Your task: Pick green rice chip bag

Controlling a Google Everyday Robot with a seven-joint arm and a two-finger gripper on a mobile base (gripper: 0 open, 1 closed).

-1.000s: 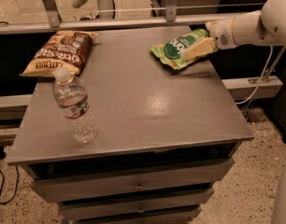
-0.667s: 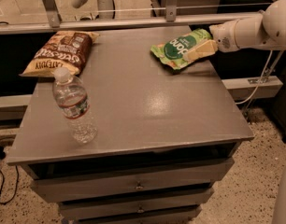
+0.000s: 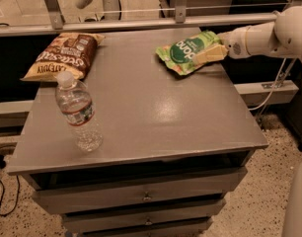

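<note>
Green rice chip bag [image 3: 185, 53] far right on table [image 3: 156, 117], jaws closing on it; bottle [image 3: 78, 113], brown bag [image 3: 62, 56] leftward

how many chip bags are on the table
2: a brown bag at the far left corner, and the green bag at the far right edge, with the gripper at its right side.

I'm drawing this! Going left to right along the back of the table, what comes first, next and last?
First the brown bag → green bag → hand, reaching in from the right at the green bag's right edge.
</note>
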